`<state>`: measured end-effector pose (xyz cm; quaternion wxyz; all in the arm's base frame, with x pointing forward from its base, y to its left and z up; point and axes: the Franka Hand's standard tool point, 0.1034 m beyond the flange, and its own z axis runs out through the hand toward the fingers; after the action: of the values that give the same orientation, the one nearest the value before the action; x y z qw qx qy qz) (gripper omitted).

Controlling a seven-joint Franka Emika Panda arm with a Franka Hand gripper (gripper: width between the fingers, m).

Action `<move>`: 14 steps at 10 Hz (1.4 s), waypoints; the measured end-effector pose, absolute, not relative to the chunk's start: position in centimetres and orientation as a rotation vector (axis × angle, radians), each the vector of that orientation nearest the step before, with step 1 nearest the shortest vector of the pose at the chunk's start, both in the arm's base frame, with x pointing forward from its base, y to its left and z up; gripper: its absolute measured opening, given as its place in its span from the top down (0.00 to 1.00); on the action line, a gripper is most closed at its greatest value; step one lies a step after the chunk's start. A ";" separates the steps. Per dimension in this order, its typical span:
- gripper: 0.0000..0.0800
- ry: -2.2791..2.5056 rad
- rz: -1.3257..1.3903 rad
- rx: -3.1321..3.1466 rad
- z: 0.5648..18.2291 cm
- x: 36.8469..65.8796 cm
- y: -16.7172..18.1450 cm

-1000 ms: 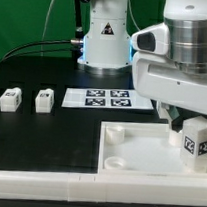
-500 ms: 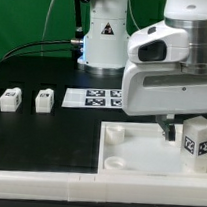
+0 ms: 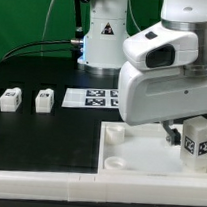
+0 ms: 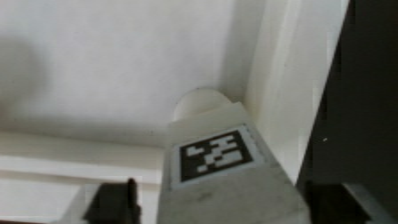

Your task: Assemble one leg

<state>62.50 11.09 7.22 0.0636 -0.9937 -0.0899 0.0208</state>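
Bright even light, soft shadows, wrist view blurred, washed-out whites around the leg (image 4: 217,150)

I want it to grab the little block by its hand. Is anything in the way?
Nothing visible is. The leg stands on the white panel right by the gripper, only a bare gap from one finger.

White glossy arm (image 3: 164,71), black fingers (image 3: 172,134)

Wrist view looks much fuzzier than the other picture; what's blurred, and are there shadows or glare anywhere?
In the wrist view the leg fills the close foreground, its tag edges are soft, and a faint grey shadow lies on the white panel. In the exterior view the light is even, the marker board tags read crisply, and no strong glare shows.
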 end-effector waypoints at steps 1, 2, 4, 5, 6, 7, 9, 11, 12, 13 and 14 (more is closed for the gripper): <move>0.55 -0.272 0.063 -3.001 7.2 62.5 11.1; 0.64 -0.271 0.063 -3.001 7.2 62.5 11.1; 0.64 -0.256 0.064 -3.003 7.2 62.5 11.1; 0.64 -0.253 0.064 -3.003 7.2 62.5 11.1; 0.64 -0.043 0.064 -3.014 7.2 62.5 11.1; 0.64 0.133 0.061 -3.016 7.3 62.4 11.1; 0.64 0.449 0.062 -2.990 7.2 62.2 11.1; 0.64 0.844 0.077 -2.908 7.2 62.2 11.2; 0.64 0.927 0.081 -2.884 7.2 62.2 11.2; 0.64 1.136 0.073 -2.798 7.1 62.4 11.2; 0.64 1.297 0.039 -2.712 7.1 62.3 11.3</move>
<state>62.32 11.29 7.09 0.0676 -0.9000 0.4305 0.0128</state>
